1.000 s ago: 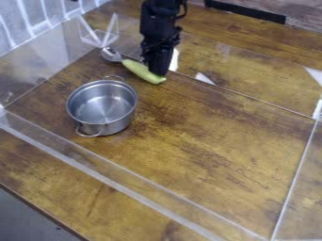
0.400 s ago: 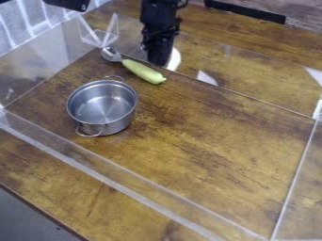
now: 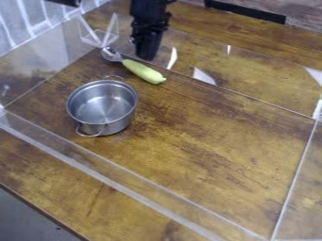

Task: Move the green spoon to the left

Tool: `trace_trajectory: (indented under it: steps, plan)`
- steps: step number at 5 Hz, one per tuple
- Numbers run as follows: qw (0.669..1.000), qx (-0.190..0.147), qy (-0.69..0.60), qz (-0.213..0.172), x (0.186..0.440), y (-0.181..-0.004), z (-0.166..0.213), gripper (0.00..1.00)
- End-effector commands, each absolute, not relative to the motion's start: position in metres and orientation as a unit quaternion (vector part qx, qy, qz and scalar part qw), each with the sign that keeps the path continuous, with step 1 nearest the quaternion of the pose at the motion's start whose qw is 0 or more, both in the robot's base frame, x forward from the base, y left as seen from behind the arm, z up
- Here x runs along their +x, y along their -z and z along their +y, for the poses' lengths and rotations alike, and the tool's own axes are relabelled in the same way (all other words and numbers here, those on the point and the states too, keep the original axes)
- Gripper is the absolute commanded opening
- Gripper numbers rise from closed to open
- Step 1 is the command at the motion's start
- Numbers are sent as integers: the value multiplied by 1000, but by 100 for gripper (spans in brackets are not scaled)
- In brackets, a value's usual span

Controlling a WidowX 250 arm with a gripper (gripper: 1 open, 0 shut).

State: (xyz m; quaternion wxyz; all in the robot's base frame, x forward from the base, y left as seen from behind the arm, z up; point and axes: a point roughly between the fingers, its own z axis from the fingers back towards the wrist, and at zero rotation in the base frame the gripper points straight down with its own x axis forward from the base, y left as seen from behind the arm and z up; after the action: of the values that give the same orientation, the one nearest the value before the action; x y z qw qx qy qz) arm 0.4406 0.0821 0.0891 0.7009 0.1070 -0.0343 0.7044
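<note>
Wood planks, dark and worn, make up the table (image 3: 214,160), and a low clear wall (image 3: 151,193) is seen running round the working area. Nearest the camera the boards carry nothing. Further back, at the left, a steel pot (image 3: 102,104) is stood upright; nothing is seen inside it but its own shiny floor.

Beyond the pot, the spoon (image 3: 137,67) is laid flat on the wood, its yellow-green handle pointing toward the right and front and its metal bowl toward the back left. It is near the pot but apart from it.

Just behind the spoon's handle the gripper (image 3: 146,52) is held pointing almost straight down, its jaws shut and nothing held between them. The spoon is not gripped, and whether the tips touch it cannot be told.

By this showing, the spoon is judged to be already set down toward the left or nudged there, with the arm between contacts. If more travel is wanted, a low push against the handle's right side is called for, or a fresh grasp across the thick handle, with the pot kept clear.
</note>
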Motion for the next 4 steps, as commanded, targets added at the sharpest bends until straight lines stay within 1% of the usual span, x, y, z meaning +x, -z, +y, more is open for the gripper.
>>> trace_trajectory:
  steps: [1, 2, 3, 4]
  plan:
    - [678, 92, -723, -94, 430, -162, 110, 0]
    - [706, 103, -691, -115, 425, -190, 111, 0]
    - [728, 109, -661, -142, 417, -189, 114, 0]
    - [709, 114, -681, -146, 427, -182, 104, 100]
